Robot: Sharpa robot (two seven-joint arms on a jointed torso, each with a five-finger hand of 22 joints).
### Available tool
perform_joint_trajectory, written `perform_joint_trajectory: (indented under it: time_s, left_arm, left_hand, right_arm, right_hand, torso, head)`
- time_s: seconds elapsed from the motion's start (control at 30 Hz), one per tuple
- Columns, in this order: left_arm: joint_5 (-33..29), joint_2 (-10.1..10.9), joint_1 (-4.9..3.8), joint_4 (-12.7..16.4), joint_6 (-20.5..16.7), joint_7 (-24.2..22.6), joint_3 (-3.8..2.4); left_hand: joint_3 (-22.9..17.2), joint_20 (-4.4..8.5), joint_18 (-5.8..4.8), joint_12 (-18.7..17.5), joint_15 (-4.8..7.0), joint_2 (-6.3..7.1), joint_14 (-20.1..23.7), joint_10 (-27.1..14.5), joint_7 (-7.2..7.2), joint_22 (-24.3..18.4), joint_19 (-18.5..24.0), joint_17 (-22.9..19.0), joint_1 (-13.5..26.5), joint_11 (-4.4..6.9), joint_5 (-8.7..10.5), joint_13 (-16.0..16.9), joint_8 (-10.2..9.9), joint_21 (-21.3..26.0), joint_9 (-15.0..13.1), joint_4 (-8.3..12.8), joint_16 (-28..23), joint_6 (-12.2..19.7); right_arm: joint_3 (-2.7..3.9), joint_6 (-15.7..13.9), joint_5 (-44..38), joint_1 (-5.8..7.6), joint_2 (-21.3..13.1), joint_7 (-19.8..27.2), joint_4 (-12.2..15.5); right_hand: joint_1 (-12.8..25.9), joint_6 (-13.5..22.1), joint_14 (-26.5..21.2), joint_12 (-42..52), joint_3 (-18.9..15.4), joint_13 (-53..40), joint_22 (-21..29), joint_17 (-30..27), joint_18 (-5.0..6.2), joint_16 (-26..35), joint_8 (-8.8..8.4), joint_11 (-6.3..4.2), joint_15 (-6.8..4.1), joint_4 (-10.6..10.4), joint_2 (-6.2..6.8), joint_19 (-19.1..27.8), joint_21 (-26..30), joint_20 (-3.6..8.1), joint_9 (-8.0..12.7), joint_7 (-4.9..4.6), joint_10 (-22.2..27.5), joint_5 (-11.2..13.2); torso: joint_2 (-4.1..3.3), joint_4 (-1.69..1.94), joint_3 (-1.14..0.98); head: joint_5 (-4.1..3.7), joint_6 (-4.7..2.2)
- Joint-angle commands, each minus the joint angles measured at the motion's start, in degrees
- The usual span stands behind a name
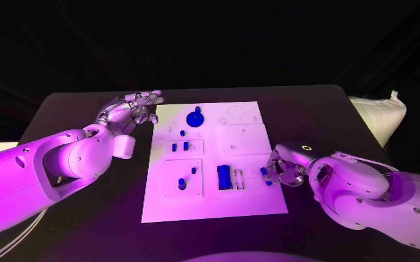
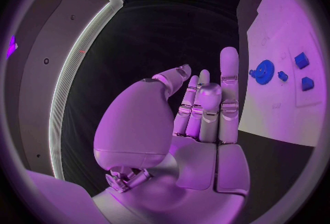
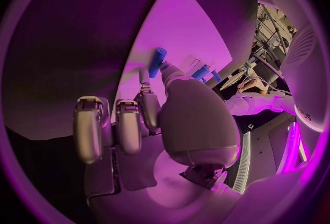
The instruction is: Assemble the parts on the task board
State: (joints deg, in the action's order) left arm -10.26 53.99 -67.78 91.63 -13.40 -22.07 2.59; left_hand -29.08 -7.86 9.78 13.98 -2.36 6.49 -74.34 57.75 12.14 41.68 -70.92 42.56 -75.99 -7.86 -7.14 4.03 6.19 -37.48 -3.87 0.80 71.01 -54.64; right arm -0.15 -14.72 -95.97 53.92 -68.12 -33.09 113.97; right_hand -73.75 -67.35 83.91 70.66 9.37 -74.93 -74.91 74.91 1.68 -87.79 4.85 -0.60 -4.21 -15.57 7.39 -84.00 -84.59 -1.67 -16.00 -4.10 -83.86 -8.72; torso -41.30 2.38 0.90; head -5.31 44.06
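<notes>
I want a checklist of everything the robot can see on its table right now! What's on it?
Surface: black table, bare around the board.
Job's things: white task board in the middle; blue gear-shaped part near its far edge; small blue parts and a blue block nearer.
Clutter: nothing seen.
Hands: left hand raised beside the board, fingers apart, holding nothing; right hand at the board's right edge, pinching a small blue part.
Cables: thin cables under the left arm.
Surroundings: dark; a white object at the right.

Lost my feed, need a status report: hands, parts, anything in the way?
Left hand open, off the white task board. Right hand at board's right edge, pinching a small blue part. Nothing in the way.
</notes>
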Motion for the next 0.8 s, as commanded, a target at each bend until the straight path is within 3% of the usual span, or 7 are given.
perform_joint_trajectory:
  time_s: [0.03, 0.2, 0.37, 0.57, 0.8]
  left_arm:
    - [0.33, -0.06, -0.02, 0.12, 1.11, -0.27, -0.02]
    - [0.33, -0.04, -0.02, 0.12, 1.13, -0.25, -0.02]
    - [0.33, -0.01, -0.02, 0.12, 1.12, -0.24, -0.02]
    - [0.35, 0.03, -0.02, 0.15, 1.1, -0.22, -0.02]
    - [0.6, 0.04, -0.02, 0.16, 1.16, -0.16, -0.02]
  left_hand:
    - [0.19, 0.04, 0.66, 0.23, -0.05, -0.04, 0.52, -0.41, 0.01, -0.08, 0.49, -0.05, 0.44, 0.08, -0.01, -0.03, 0.24, 0.3, -0.03, -0.01, 0.37, 0.55]
    - [0.19, 0.04, 0.66, 0.23, -0.05, -0.04, 0.52, -0.41, 0.01, -0.08, 0.49, -0.05, 0.44, 0.08, -0.01, -0.03, 0.24, 0.3, -0.03, -0.01, 0.37, 0.55]
    - [0.17, 0.04, 0.66, 0.32, -0.05, -0.08, 0.54, -0.48, 0.0, -0.08, 0.5, -0.07, 0.42, 0.08, -0.02, -0.03, 0.29, 0.3, -0.03, 0.04, 0.39, 0.55]
    - [0.16, 0.04, 0.66, 0.34, -0.05, -0.09, 0.54, -0.49, 0.0, -0.09, 0.5, -0.08, 0.41, 0.08, -0.02, -0.03, 0.3, 0.3, -0.03, 0.05, 0.4, 0.56]
    - [0.16, 0.04, 0.66, 0.34, -0.05, -0.09, 0.54, -0.49, 0.0, -0.09, 0.5, -0.08, 0.41, 0.08, -0.02, -0.03, 0.3, 0.3, -0.03, 0.05, 0.4, 0.56]
  right_arm:
    - [-0.13, 5.24, -5.7, -0.36, 0.9, -0.87, -0.63]
    - [-0.16, 6.83, -8.46, -1.07, 2.48, -1.15, -1.4]
    - [-0.16, 7.59, -10.39, -1.78, 3.4, -1.26, -1.85]
    - [-0.16, 8.77, -11.66, -1.99, 3.81, -1.28, -2.06]
    - [-0.17, 9.29, -12.62, -2.04, 3.99, -1.35, -2.13]
  right_hand:
    - [-0.02, -0.4, 5.5, 0.41, 0.13, -5.06, -9.5, 12.34, -0.11, -0.38, -0.39, 0.15, -0.05, -0.03, 1.07, -3.35, -0.33, -0.13, 0.12, -0.02, -0.92, 1.42]
    - [-0.72, -0.79, 5.51, 0.6, 0.55, -5.24, -9.55, 12.39, -0.12, -0.41, -0.32, 0.1, -0.07, 0.52, 1.57, -3.36, -0.35, -0.12, 0.04, 0.07, -0.97, 4.17]
    - [-2.23, -1.02, 5.54, 0.87, 1.28, -5.44, -9.69, 12.54, -0.16, -0.5, -0.26, -0.03, -0.17, 1.67, 1.41, -3.42, -0.46, -0.07, -0.03, 0.21, -1.04, 4.69]
    - [-5.02, -1.42, 5.59, 1.21, 2.78, -5.69, -9.96, 12.81, -0.23, -0.67, -0.13, -0.28, -0.38, 3.98, 0.71, -3.55, -0.69, 0.11, -0.12, 0.46, -1.09, 3.16]
    - [-9.86, -2.49, 5.65, 2.38, 6.81, -6.4, -10.38, 13.12, -0.34, -0.87, 0.41, -0.77, -0.83, 8.69, -1.95, -3.74, -1.05, 0.54, -0.45, 0.97, -1.38, 0.5]
  torso:
    - [-0.01, 0.05, 0.01]
    - [0.01, 0.07, -0.01]
    - [0.0, 0.02, 0.03]
    - [0.0, -0.05, 0.02]
    - [0.01, -0.01, -0.01]
  head:
    - [0.08, 0.15]
    - [0.23, 0.15]
    - [0.26, 0.25]
    - [0.28, 0.28]
    - [0.28, 0.37]
